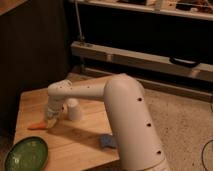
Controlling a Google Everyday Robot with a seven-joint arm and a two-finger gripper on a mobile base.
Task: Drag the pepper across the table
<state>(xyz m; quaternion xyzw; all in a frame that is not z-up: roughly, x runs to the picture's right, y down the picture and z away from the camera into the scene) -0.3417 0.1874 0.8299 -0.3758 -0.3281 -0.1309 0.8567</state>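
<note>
High camera looks down onto table (85, 137), jaws left.

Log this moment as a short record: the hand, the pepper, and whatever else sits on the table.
hand: low over the table's left part, shut, apparently on the pepper's right end
pepper: lying flat, sticking out to the picture's left of the hand
cup: white, upright, just right of the hand
plate: green, front left corner
sponge: blue, near the front edge, partly hidden by the arm
table: light wood
stage: pepper seems gripped, likely ready to drag
</note>
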